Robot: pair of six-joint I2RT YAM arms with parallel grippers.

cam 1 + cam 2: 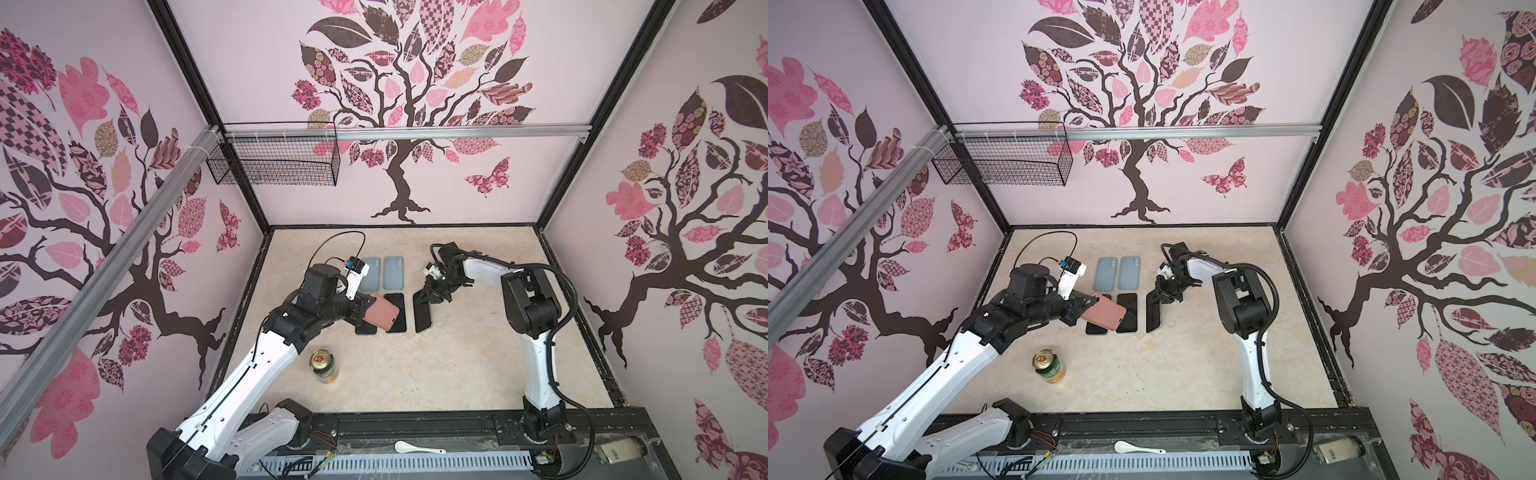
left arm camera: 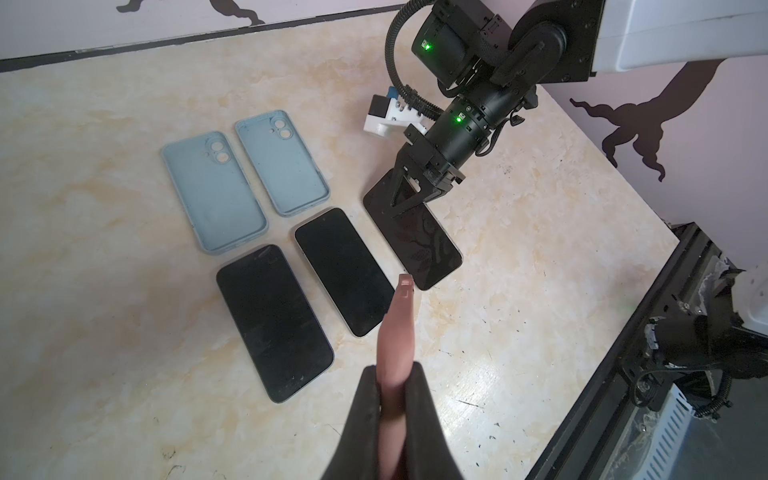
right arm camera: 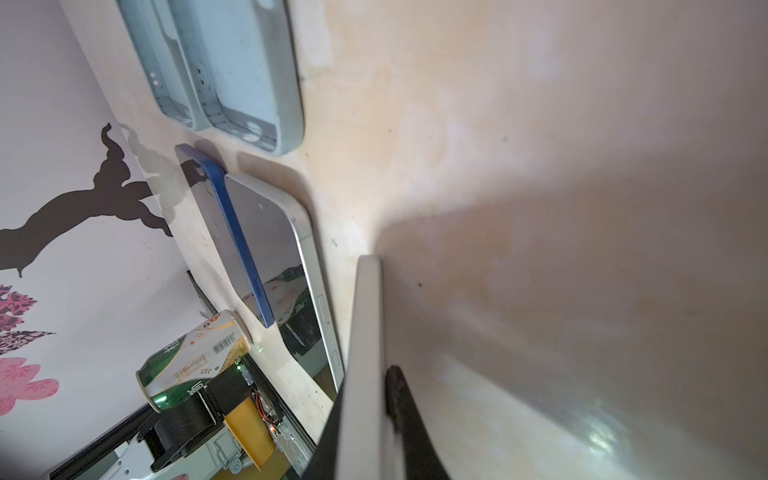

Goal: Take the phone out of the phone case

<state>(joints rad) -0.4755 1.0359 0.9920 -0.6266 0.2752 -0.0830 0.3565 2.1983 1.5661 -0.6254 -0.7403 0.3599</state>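
My left gripper (image 2: 392,386) is shut on one end of an empty pink phone case (image 2: 397,328). In both top views it holds the case (image 1: 381,311) (image 1: 1104,312) in the air over two phones on the table. My right gripper (image 1: 428,297) (image 2: 409,195) is shut on the far end of a black-screened, silver-edged phone (image 1: 423,318) (image 2: 419,245), to the right of the case. The right wrist view shows that phone (image 3: 365,332) edge-on between the fingers (image 3: 403,407). It is tilted, its near end low over the table; I cannot tell whether it touches.
Two empty blue-grey cases (image 1: 371,272) (image 1: 393,272) lie side by side at the back. Two dark phones (image 2: 274,320) (image 2: 343,270) lie face up in front of them. A green can (image 1: 324,365) stands near the left arm. A wire basket (image 1: 274,162) hangs on the back wall.
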